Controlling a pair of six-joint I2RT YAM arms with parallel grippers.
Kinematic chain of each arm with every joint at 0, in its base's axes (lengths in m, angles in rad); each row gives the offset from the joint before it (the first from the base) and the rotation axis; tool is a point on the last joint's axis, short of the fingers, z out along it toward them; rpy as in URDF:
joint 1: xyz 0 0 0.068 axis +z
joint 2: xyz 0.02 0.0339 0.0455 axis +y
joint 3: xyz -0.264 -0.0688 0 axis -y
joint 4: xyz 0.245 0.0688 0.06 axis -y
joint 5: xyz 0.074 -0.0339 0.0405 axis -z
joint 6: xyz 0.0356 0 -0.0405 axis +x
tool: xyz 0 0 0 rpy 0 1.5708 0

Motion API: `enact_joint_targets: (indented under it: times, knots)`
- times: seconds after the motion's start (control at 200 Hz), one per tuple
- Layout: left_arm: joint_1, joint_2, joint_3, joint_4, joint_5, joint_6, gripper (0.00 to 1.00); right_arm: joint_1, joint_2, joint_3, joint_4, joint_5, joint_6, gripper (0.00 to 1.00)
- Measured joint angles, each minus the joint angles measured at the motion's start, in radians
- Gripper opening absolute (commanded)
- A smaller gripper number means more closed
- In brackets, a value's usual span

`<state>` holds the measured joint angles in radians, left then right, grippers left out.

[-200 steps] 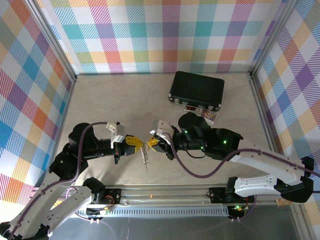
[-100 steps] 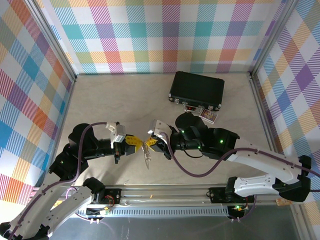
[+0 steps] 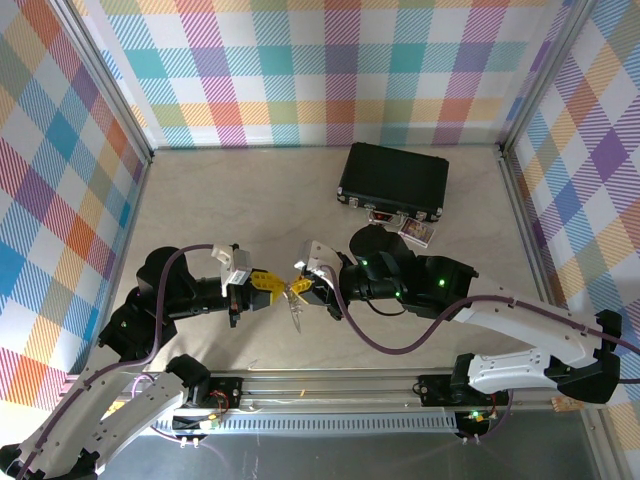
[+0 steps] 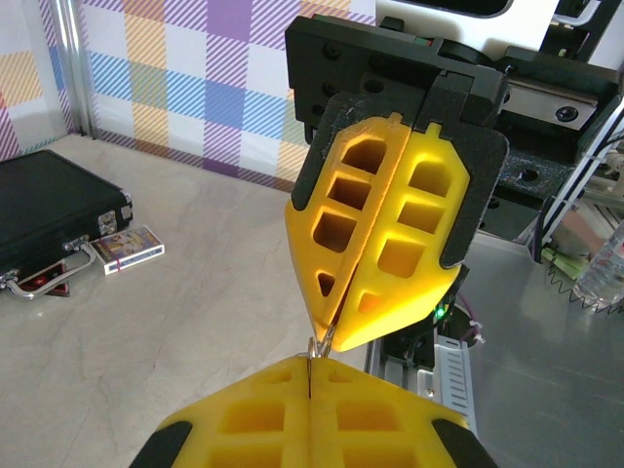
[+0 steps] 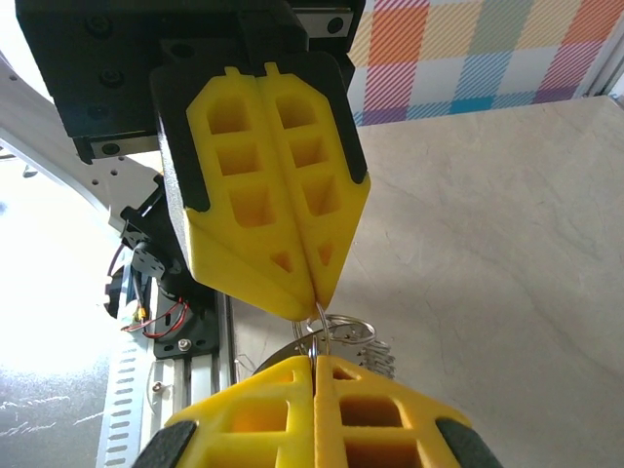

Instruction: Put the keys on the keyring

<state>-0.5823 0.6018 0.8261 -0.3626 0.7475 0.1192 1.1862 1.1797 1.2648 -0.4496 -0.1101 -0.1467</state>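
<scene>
The keyring, light, stiff, slippery wire, hangs near-left of the black case. Both the left claw and right claw, pressed together, pinch it; keys dangle beneath. Grip the wire itself.

centre: left jaws facing right jaws, thin grey metal keyring between, small flat metal keys hanging from it | far right: black rectangular case on worktop, card box before it

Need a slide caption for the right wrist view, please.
Shut tip to tip, the right tool and left tool pinch the keyring, keys dangling.
</scene>
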Motion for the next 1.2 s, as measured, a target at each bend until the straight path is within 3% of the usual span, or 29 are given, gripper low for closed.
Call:
enact_joint_targets:
  times: [1.2]
  knots:
    - [-0.006,0.01,-0.008,0.032,0.029,-0.052,0.0,0.0,-0.079,-0.132,0.102,-0.037,-0.057,0.0]
